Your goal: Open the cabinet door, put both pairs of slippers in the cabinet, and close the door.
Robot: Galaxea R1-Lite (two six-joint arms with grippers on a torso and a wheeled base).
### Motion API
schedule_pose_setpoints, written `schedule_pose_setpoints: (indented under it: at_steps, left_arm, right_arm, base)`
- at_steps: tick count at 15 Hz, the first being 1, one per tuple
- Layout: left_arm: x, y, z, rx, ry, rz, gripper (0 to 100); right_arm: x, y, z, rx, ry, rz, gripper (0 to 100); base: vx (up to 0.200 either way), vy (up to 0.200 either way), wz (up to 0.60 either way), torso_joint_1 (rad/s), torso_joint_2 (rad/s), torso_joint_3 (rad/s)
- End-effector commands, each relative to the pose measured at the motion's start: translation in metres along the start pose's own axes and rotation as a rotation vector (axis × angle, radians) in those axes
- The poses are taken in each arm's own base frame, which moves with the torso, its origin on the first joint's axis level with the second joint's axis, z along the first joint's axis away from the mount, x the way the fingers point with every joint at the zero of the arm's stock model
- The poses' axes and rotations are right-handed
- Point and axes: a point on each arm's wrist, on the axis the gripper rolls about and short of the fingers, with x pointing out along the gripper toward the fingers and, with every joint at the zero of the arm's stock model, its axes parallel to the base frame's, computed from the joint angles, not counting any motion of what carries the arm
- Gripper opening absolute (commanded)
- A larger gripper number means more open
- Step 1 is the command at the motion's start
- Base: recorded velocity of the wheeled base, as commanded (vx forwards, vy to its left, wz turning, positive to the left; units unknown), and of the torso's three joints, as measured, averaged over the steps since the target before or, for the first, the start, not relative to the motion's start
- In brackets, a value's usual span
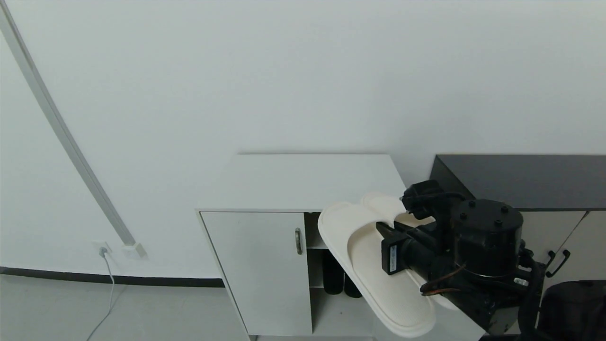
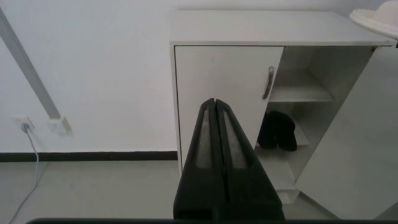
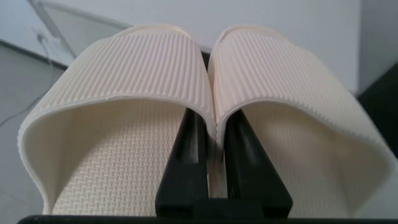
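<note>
Noted in front of the white two-door cabinet [image 1: 303,182], on the side of its open right-hand door [image 2: 351,143]: pair of cream ribbed foam slippers [image 1: 378,284], lifted off the floor, soles side by side, tilted, toes towards the cabinet top's right front corner.

Right gripper [image 3: 213,127]: fingers slid under the two straps and closed on the slippers' touching inner edges; carrying the pair.

Left gripper [image 2: 215,109]: fingers [image 2: 202,143] pressed flat together, nothing between them. Held in front of the cabinet's closed left-hand door, pointing at it, well apart from it.

Left-hand door: shut, with a slim metal bar handle [image 1: 298,241] at its right edge.

Inside the open half: pair of black slippers [image 2: 278,132], lying flat in the compartment under the upper shelf, reaching the front edge.

Beside the white cabinet's right side: dark-topped cabinet [image 1: 521,180], doors shut.

On the wall left of the cabinet, low down: white socket [image 1: 102,248] with a plug and a cable trailing to the floor.
</note>
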Motion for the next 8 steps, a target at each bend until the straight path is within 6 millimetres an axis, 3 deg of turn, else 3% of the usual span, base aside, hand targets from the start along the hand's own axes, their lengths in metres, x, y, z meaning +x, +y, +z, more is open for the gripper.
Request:
schedule_pose_setpoints:
  at_steps: [1,5,8]
  left_arm:
    - [0.0,0.0,0.0,0.0,0.001,0.0,0]
    - [0.0,0.0,0.0,0.0,0.001,0.001,0]
    - [0.0,0.0,0.0,0.0,0.001,0.0,0]
  right_arm:
    - [-0.001,0.0,-0.001,-0.002,0.003,0.002,0]
    - [-0.017,-0.007,-0.023,-0.02,0.043,0.004,0]
    - [-0.014,0.004,-0.029,-0.027,0.031,0.037,0]
  base:
    - [0.0,0.0,0.0,0.0,0.0,0.0]
    - [0.0,0.0,0.0,0.0,0.0,0.0]
    - [0.0,0.0,0.0,-0.035,0.07,0.041]
